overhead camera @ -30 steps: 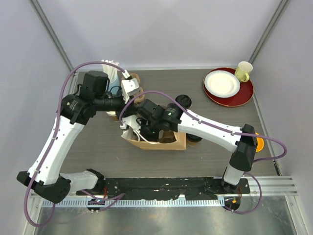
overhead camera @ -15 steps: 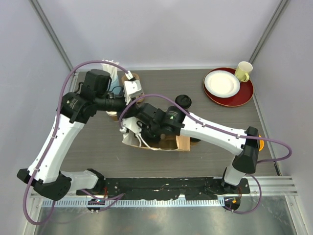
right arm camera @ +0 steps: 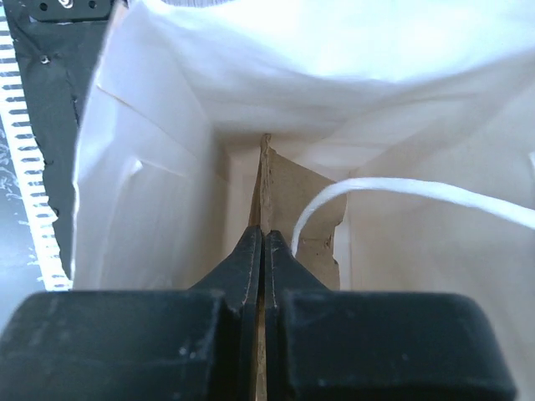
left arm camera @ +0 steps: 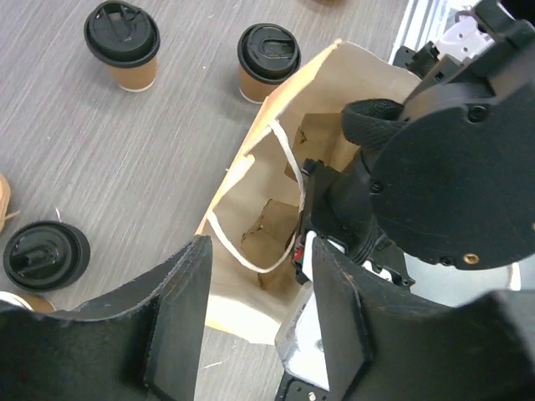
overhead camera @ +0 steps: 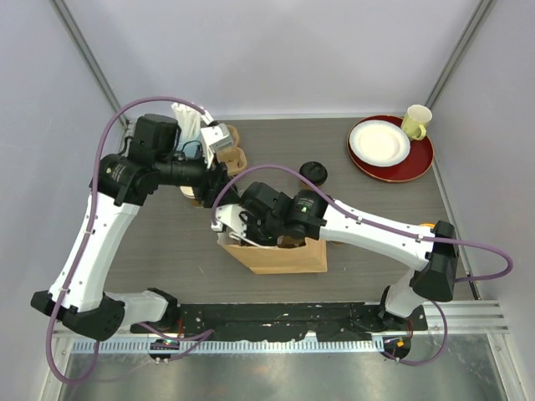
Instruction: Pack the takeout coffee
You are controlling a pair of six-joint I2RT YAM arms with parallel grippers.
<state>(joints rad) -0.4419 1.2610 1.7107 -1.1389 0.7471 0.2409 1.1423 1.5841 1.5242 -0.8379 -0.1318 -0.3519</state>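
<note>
A brown paper bag [overhead camera: 284, 256] with white cord handles [left arm camera: 251, 255] stands open at mid-table. My right gripper [right arm camera: 264, 238] reaches inside it [overhead camera: 244, 234] and is shut on a cardboard cup holder. My left gripper [left arm camera: 261, 261] hovers above the bag's left rim [overhead camera: 216, 177], open with nothing between its fingers. Three takeout coffee cups with black lids stand on the table in the left wrist view [left arm camera: 122, 38] [left arm camera: 268, 54] [left arm camera: 42, 255]. From above, one lid [overhead camera: 313, 172] shows behind the bag and another cup [overhead camera: 194, 195] peeks out under the left arm.
A red plate [overhead camera: 418, 163] at the back right carries a white plate [overhead camera: 379, 140] and a pale-yellow mug [overhead camera: 416, 121]. White straws in a light-blue cup [overhead camera: 187, 121] and brown round holders [overhead camera: 234, 146] sit behind the left gripper. Cables arch over both arms.
My left gripper has opened but barely moved. The bag, with my right gripper in it, has shifted toward the front and stands more upright.
</note>
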